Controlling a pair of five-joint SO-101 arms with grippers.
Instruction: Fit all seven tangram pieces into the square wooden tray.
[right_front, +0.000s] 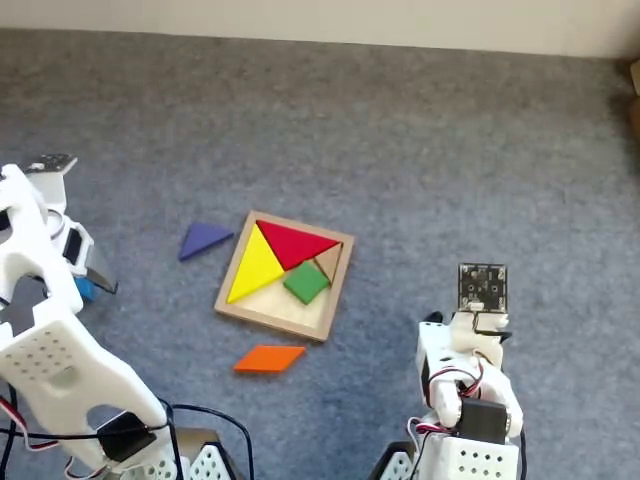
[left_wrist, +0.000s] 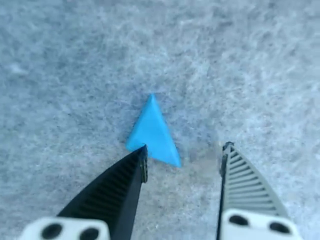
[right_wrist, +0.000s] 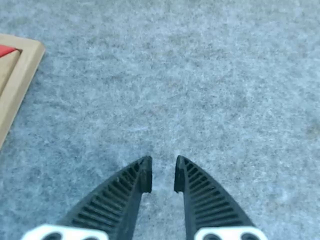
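At the far left of the grey, felt-covered counter (right_front: 450, 150), the left hand (left_wrist: 186, 152) hangs low over the surface with its fingers apart, holding nothing. A small blue triangle (left_wrist: 152, 132) lies flat on the felt just ahead of it, closer to the black finger (left_wrist: 127, 185) than to the pale one. The black tip appears to meet the triangle's near edge, though contact cannot be confirmed from this angle. In the high view the same blue piece (right_front: 83, 290) peeks out beside that arm. Further right, a purple triangle (right_front: 203, 239) lies loose on the counter, near the tray's left corner but apart from it. An orange parallelogram (right_front: 268, 358) lies just below the tray, also outside it. The square wooden tray (right_front: 322, 326) sits turned slightly askew near the middle. It holds a large yellow triangle (right_front: 257, 265) along its left side, a large red triangle (right_front: 296, 243) along the top and a green square (right_front: 306, 282) tucked beneath the red one. The strip along the tray's lower edge shows bare wood. To the right, well apart from the tray, the right hand (right_wrist: 162, 175) hovers over bare felt with its fingers drawn almost together, only a thin gap between the tips and nothing in them. A corner of the tray (right_wrist: 22, 75) shows off to its side.
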